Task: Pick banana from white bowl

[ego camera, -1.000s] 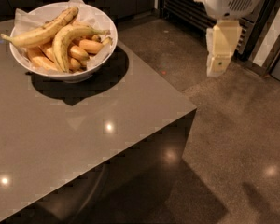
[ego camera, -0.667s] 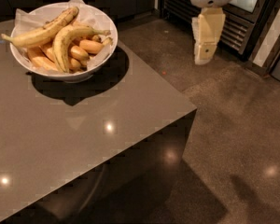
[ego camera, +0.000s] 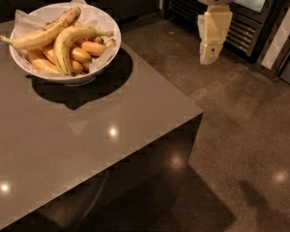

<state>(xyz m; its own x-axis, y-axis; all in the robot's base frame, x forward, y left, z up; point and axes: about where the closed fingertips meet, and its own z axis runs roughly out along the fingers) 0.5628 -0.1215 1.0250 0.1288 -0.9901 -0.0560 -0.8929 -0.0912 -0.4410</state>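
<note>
The white bowl (ego camera: 104, 61), lined with crinkled white paper, stands at the far left corner of the table. The banana (ego camera: 64, 45), strongly curved and yellow-green, lies across the top of the bowl's contents with its stem pointing right. A straighter brown-flecked long banana (ego camera: 41, 32) lies behind it, and short orange bananas (ego camera: 91, 48) lie underneath. My gripper (ego camera: 209, 57) hangs pointing down at the upper right, over the floor, well to the right of the bowl and off the table's edge. It holds nothing that I can see.
The grey-brown table (ego camera: 77, 149) fills the left, with its right corner (ego camera: 201, 113) jutting toward the floor. A dark slatted unit (ego camera: 253, 30) stands behind the gripper at the upper right. Speckled floor (ego camera: 241, 144) lies to the right.
My gripper has moved left, toward the table, while staying high above the floor. The bowl and bananas have not moved.
</note>
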